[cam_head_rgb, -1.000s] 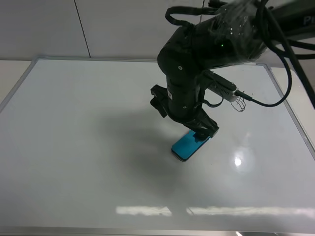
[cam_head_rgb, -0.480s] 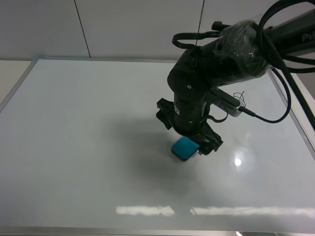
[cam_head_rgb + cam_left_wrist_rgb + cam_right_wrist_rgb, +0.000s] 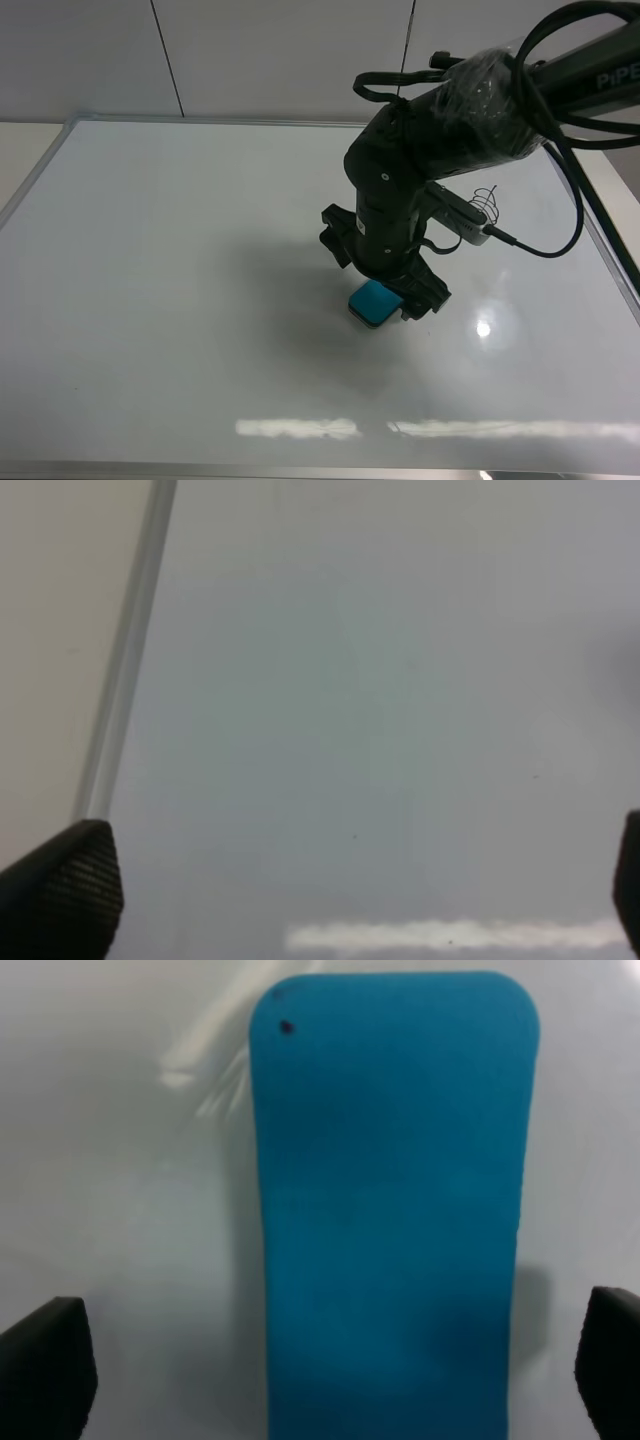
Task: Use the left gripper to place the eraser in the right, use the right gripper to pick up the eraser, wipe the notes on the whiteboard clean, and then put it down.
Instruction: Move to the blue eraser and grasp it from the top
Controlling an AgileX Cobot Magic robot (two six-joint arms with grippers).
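Observation:
The teal-blue eraser (image 3: 371, 303) lies flat on the whiteboard (image 3: 150, 280), right of the middle. My right gripper (image 3: 385, 290) hangs straight over it and hides much of it. In the right wrist view the eraser (image 3: 390, 1210) lies between the two black fingertips (image 3: 40, 1370), which stand wide apart with gaps on both sides, so the gripper (image 3: 325, 1370) is open. The notes (image 3: 487, 207), a small black scribble, show behind the arm to the right. My left gripper (image 3: 340, 890) is open over bare whiteboard (image 3: 400, 730); it is outside the exterior view.
The board's silver frame (image 3: 30, 180) runs around the white surface; the left wrist view shows one frame rail (image 3: 125, 680) with the table beyond it. A black cable (image 3: 560, 235) loops from the right arm over the board's right side.
The right arm has shifted slightly right and come down over the eraser, covering more of it. The eraser has not moved.

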